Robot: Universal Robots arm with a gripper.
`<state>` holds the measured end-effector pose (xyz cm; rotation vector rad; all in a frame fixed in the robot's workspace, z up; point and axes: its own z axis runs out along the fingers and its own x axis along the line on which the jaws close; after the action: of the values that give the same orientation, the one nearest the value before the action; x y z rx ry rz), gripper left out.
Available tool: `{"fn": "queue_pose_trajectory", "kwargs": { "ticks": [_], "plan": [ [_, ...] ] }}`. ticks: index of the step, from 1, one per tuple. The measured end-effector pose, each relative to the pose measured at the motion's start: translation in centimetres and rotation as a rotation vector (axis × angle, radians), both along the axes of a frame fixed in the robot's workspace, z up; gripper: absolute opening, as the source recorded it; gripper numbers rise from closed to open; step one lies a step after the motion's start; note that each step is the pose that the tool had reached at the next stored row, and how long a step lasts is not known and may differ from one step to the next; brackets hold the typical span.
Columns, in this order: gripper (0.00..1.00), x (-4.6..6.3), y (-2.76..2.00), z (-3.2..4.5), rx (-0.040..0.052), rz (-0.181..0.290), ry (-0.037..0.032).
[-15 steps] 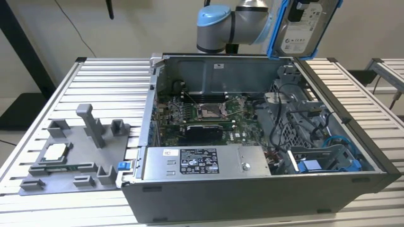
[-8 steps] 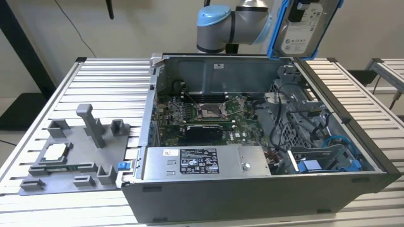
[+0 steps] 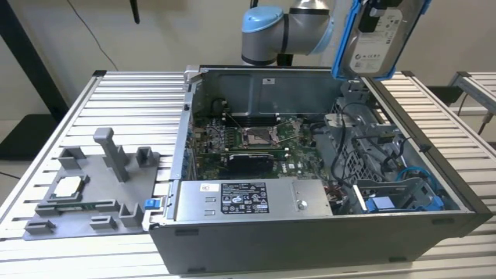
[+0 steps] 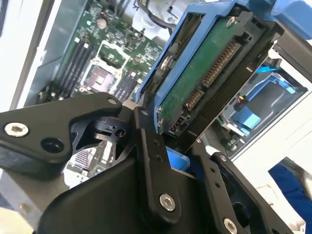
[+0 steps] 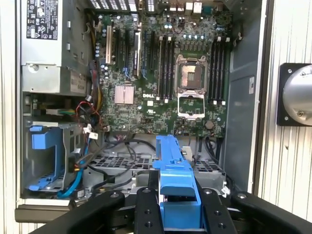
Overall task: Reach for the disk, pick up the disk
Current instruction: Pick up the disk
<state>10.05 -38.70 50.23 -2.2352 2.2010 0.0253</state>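
Both fingers [image 5: 146, 214] of the gripper [image 5: 178, 212] clamp the disk [image 3: 378, 43] by its blue frame — lifted clear, with the open computer case [image 3: 434, 174] well below.

The case [image 3: 310, 232] lies open on the table [image 3: 116, 99], the fixture [image 3: 93, 192] beside it at the exterior view's left; the disk [image 3: 380, 38] hangs above the case's far corner.

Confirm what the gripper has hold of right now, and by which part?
The gripper holds the disk, lifted above the open computer case. Its fingers clamp the blue frame at one end.
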Motion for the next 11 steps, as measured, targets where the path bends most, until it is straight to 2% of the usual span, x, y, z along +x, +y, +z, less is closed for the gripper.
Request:
{"fn": "queue_pose_trajectory", "kwargs": {
  "ticks": [7,11],
  "plan": [
    [0.0,0.0,-1.93,-0.48,-0.0123,0.0,0.0],
    [0.0,0.0,-3.08,-0.64,-0.0232,0.0,0.0]
  ]
}}
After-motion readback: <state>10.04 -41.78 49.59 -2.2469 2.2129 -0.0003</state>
